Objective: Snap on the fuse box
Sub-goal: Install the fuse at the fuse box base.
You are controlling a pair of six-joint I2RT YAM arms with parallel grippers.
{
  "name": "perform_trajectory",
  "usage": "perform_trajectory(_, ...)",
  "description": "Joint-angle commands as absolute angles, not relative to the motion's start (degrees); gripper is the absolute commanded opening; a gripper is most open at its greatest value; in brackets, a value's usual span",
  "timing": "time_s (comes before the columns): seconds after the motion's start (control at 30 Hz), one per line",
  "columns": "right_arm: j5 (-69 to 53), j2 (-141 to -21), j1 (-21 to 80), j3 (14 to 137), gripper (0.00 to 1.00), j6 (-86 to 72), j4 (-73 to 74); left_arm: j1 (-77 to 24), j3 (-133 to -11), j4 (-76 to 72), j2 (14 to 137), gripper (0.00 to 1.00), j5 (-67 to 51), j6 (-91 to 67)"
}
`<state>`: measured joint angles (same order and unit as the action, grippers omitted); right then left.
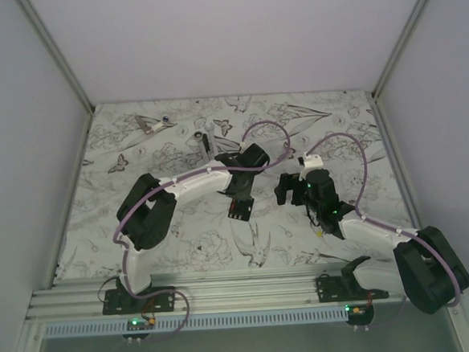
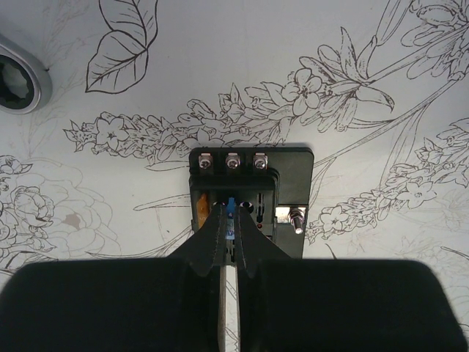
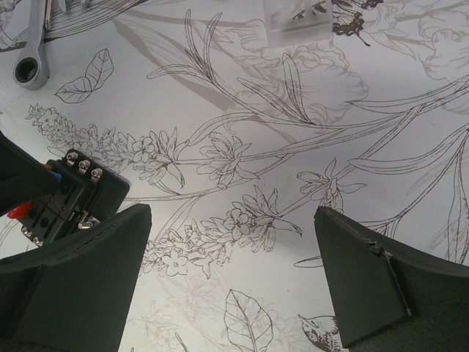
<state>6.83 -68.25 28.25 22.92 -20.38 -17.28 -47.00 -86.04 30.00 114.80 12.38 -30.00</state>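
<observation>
- Flower-printed sheet over the table, pale panels on three sides; noted the fuse box (image 2: 289,180) lying flat on the sheet near mid-table, between the two arms.
- Found the left gripper (image 2: 229,220) pinched narrow, tips at the box's top face, with a small blue fuse (image 2: 230,205) right at the tips; could not tell whether gripped or already seated.
- Found the right gripper (image 3: 233,213) spread wide and holding nothing, just beside the box, over bare sheet.
- Judged the step in hand as pressing home at the box's top face, the snap probably not finished; saw no cover for certain, though a clear plastic piece (image 3: 297,18) lay well apart at the far side.
- Reckoned the next move called for a straight push down, square to the box, perhaps with the right jaws bracing it against sliding.
- Got from the left wrist view alone: three screw heads (image 2: 232,161) in a row along the far edge, tips centred on a slot.
- Got from the right wrist view: the box's side wall, a red piece (image 3: 18,211) at its near corner, and a ring spanner (image 3: 29,66) far off.
- Got from the top view only the arms' layout; box mostly in plain view, just beyond the left fingers.
</observation>
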Motion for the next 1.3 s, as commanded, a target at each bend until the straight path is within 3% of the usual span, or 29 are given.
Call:
perform_trajectory(0.0, 6.27, -67.83, 27.86, 22.68, 1.00, -21.00, -18.12, -47.72, -84.44, 30.23, 114.99, 0.00, 14.12, -29.54)
perform_trajectory(1.27, 4.62, -68.43, 27.84, 22.95, 1.00, -21.13, -18.54, -50.82, -74.75, 26.28, 108.33, 0.00, 21.94, -38.63)
